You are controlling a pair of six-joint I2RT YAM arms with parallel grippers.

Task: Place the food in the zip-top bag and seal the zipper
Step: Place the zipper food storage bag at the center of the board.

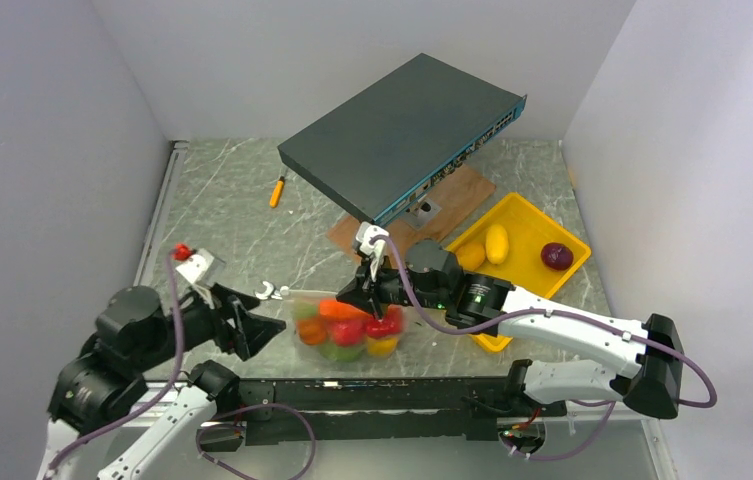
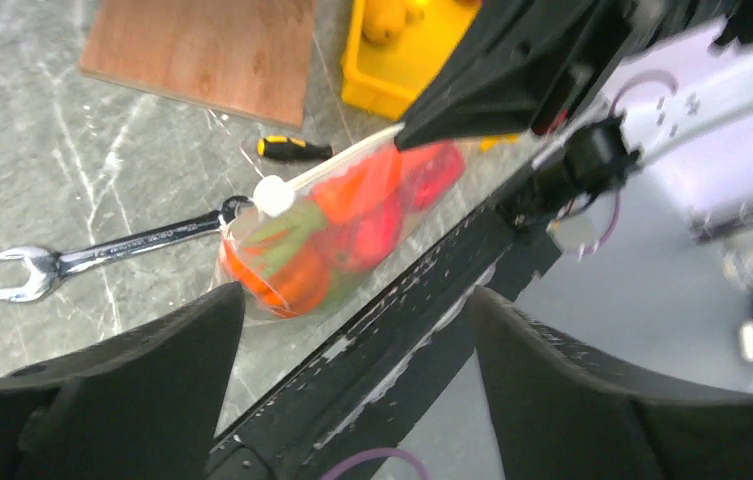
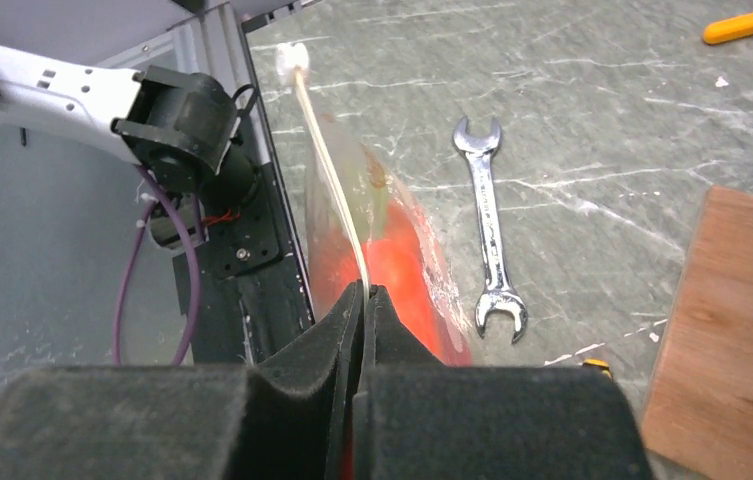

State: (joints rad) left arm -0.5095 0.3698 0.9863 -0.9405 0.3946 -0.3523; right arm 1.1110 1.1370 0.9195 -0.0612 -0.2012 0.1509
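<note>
The zip-top bag point(image 1: 347, 332) hangs from my right gripper near the table's front edge, stuffed with food point(image 2: 337, 225): red, orange, green and yellow toy vegetables. My right gripper point(image 1: 370, 297) is shut on the zipper point(image 3: 327, 160), pinching the whitish strip near its middle and holding the bag's mouth edge up. In the right wrist view the right gripper point(image 3: 364, 290) has the strip between its pads. My left gripper point(image 1: 267, 330) stands open just left of the bag, apart from it. In the left wrist view the left gripper point(image 2: 357, 295) holds nothing.
A yellow tray point(image 1: 527, 215) at the right holds a yellow potato point(image 1: 496, 243) and a purple onion point(image 1: 556, 256). A dark network switch point(image 1: 402, 135) leans over a wooden board point(image 1: 457, 200). A silver wrench point(image 2: 102, 250) and a screwdriver point(image 2: 292, 150) lie beside the bag.
</note>
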